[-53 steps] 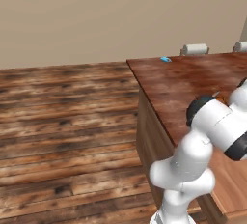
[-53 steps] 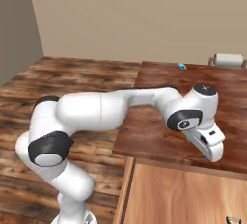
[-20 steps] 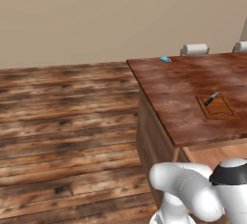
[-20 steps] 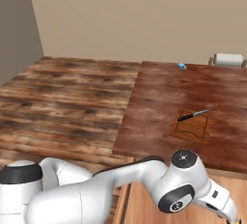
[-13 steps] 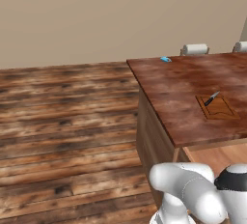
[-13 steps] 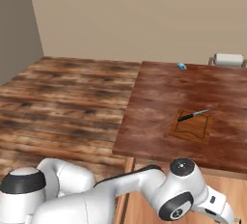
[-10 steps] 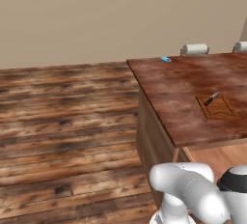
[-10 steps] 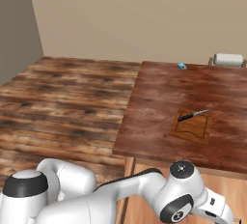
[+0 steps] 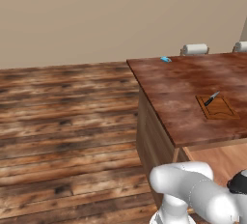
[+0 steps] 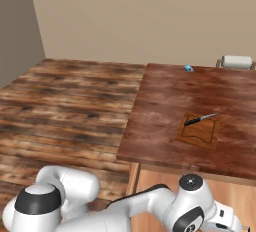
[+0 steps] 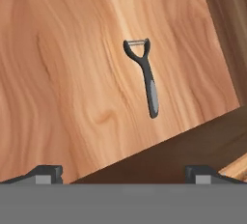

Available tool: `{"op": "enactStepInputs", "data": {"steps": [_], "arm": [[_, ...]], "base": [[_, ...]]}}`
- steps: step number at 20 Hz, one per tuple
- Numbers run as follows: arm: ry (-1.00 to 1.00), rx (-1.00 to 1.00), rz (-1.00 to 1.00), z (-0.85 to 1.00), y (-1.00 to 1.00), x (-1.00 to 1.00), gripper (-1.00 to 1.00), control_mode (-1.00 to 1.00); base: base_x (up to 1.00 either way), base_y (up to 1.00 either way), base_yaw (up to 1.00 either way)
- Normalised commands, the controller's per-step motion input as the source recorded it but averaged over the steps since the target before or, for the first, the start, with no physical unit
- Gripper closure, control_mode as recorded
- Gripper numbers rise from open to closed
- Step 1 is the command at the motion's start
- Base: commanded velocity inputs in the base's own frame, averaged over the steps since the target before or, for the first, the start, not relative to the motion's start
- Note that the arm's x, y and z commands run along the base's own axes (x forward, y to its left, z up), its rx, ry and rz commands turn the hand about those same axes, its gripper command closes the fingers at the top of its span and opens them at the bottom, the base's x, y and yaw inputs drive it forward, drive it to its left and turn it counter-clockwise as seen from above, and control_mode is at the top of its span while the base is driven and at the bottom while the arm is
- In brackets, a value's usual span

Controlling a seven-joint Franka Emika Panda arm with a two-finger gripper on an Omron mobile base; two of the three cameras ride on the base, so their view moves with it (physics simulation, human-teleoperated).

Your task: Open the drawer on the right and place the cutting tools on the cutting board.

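My claw hangs over the open drawer, looking down into it. Its two tips are spread wide apart and hold nothing. On the drawer's pale wood floor lies a dark peeler with a thin loop blade at one end, all alone. I think it is a cutting tool too, so it needs to come out. The knife already rests on the far edge of the cutting board, up on the table. My tips are wide so they can fit around the peeler's handle. From here I cannot tell how high above it I am.
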Motion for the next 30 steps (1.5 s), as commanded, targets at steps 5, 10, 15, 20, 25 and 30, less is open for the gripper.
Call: {"op": "enactStepInputs", "data": {"steps": [5, 10, 15, 20, 25, 30], "arm": [[0.09, 0.0, 0.07, -0.26, -0.14, 0.04, -1.0, -1.0], [0.06, 0.0, 0.06, -0.2, -0.19, 0.01, -1.0, -1.0], [0.04, 0.0, 0.06, -0.17, -0.2, 0.0, -1.0, -1.0], [0.02, 0.01, 0.05, -0.12, -0.18, 0.01, -1.0, -1.0], [0.01, 0.04, 0.05, -0.15, -0.15, 0.05, -1.0, -1.0], [0.01, 0.06, 0.06, -0.18, -0.14, 0.15, -1.0, -1.0]], "base": [[0.0, 0.0, 0.0], [0.0, 0.0, 0.0], [0.0, 0.0, 0.0], [0.0, 0.0, 0.0], [0.0, 0.0, 0.0], [0.0, 0.0, 0.0]]}}
